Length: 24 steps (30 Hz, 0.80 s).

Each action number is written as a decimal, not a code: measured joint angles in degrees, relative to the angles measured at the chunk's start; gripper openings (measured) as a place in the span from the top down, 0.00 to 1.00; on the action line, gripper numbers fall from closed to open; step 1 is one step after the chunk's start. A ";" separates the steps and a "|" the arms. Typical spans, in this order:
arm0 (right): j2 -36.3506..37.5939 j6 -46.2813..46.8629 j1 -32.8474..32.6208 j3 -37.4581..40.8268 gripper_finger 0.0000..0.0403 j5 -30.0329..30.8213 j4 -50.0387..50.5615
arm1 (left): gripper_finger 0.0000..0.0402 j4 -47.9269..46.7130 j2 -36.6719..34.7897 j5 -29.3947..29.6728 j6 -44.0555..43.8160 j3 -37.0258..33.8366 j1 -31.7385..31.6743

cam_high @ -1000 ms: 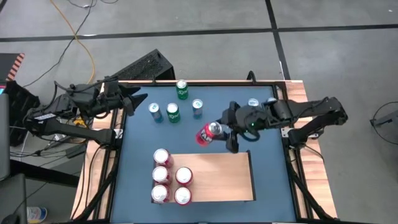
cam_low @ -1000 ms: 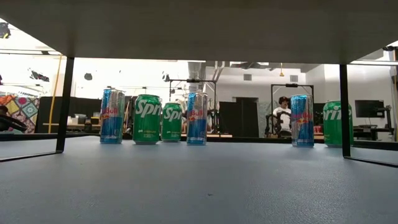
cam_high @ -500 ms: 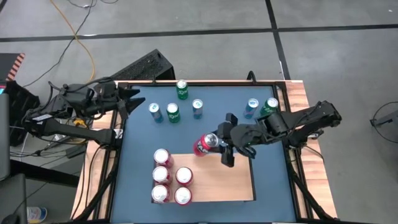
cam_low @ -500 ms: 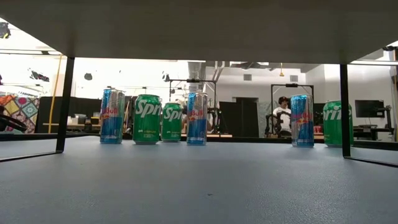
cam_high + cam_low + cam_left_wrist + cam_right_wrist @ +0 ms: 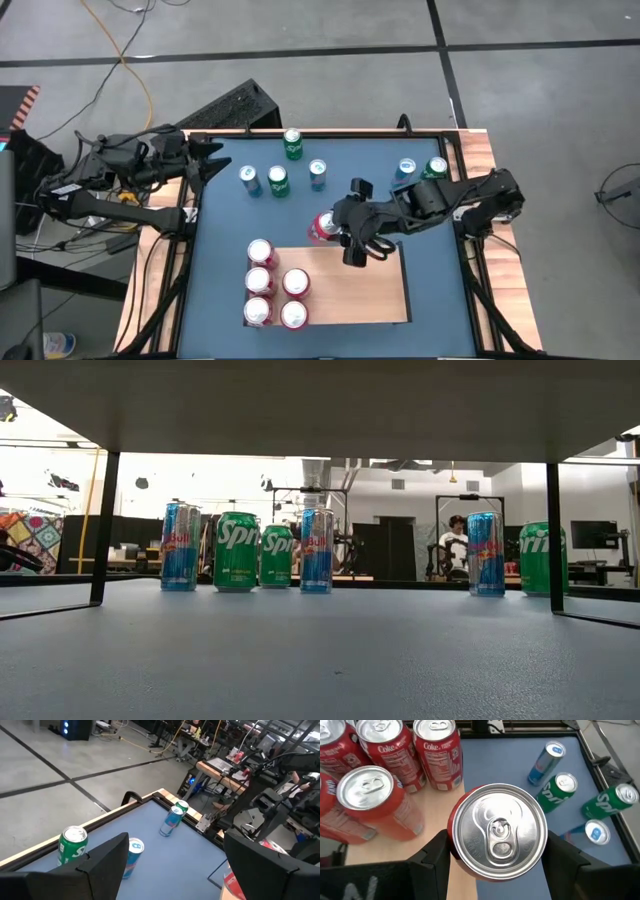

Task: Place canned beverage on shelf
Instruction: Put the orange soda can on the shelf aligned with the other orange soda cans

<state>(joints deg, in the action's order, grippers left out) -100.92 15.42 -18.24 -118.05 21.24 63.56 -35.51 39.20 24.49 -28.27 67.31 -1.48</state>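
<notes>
Right pincer (image 5: 345, 232) has moved slightly toward the shelf since a second ago, now over the shelf's (image 5: 350, 290) far edge, near the middle. It pinches a red can (image 5: 323, 228) by the sides; the can was tilted and farther back before, now it hangs at the board's rim. The right wrist view looks straight down on its silver lid (image 5: 497, 832), round, with pull tab, dark fingers (image 5: 432, 855) pressed on both flanks.

Left pincer (image 5: 215, 160) has barely shifted; it waits at the counter's far left corner, fingers (image 5: 107, 857) spread, nothing between them.

Shelf: flat pale wood board, plain grain, raised on black legs above the blue matte counter top. Five red cans (image 5: 260, 252) stand on its left end, three beside two, glossy printed sides.

Behind on the blue surface, unmoved: green cans (image 5: 292, 145) and slim blue cans (image 5: 249, 178), all upright, metal lids shiny. Two more, one blue (image 5: 405, 170) and one green (image 5: 436, 168), stand by the far right corner.

A person (image 5: 456, 540) sits far back in the room.
</notes>
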 joint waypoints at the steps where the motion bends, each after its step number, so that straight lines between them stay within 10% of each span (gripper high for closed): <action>1: -0.72 -0.89 0.03 -0.74 0.44 -0.05 0.36 | 0.23 -0.02 0.00 0.00 0.00 0.00 0.00; 24: -4.16 -6.95 0.39 -2.28 0.44 -4.78 -0.23 | 0.23 -0.37 -0.02 -2.80 0.04 0.00 -0.02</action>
<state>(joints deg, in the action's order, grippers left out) -105.08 8.47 -17.85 -120.33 16.46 63.33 -35.87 39.18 21.69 -28.23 67.31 -1.50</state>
